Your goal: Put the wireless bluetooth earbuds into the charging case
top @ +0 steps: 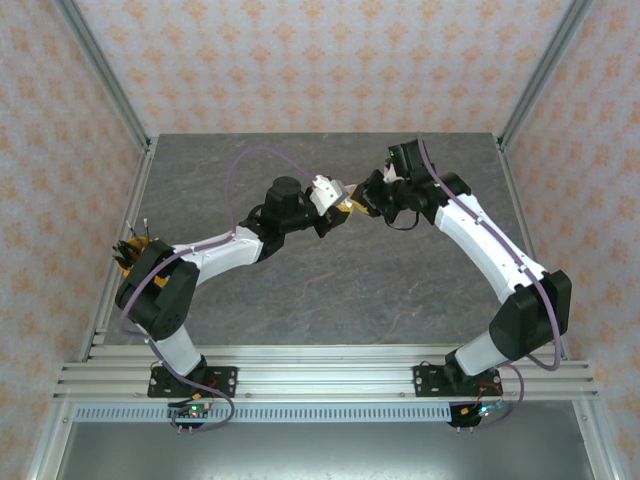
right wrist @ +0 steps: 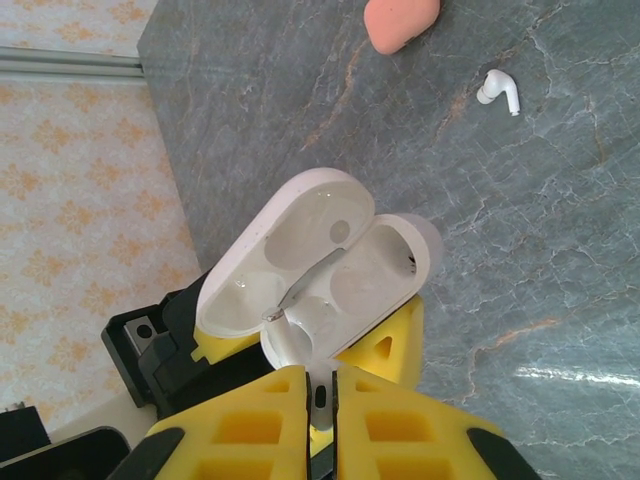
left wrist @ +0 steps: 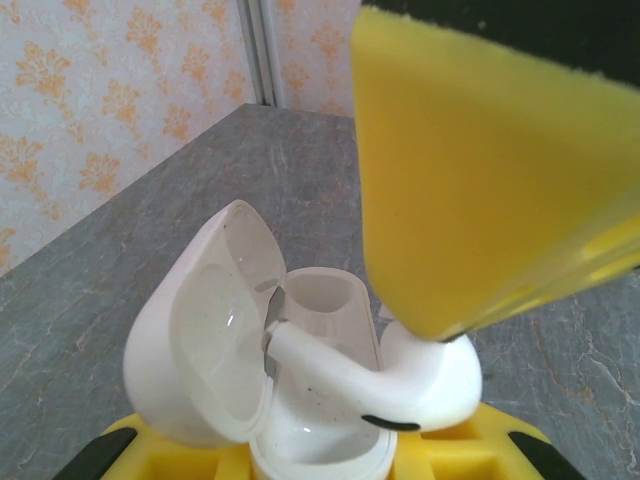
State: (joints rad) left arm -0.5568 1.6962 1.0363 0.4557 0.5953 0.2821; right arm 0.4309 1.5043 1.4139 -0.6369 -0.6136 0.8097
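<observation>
The left hand point(left wrist: 320, 462) is clamped around the open white pebble-shaped plastic charging case point(left wrist: 205, 340). The right hand point(right wrist: 320, 378), pinched nearly closed, holds 1 white stemmed earbud point(left wrist: 400, 385) directly over the case's base. Its stem slants toward the hinge and looks not yet seated. Another white earbud point(right wrist: 498, 92) lies on the grey counter point(right wrist: 560, 250), well apart from the case.

Probably a robotics lab test cell: a grey marbled table point(top: 330, 290) boxed in by aluminium frame posts point(top: 104, 70) and peach floral-patterned wall panels point(top: 320, 60), with white robot arms point(top: 215, 250) bolted to slotted aluminium rails point(top: 320, 378).
</observation>
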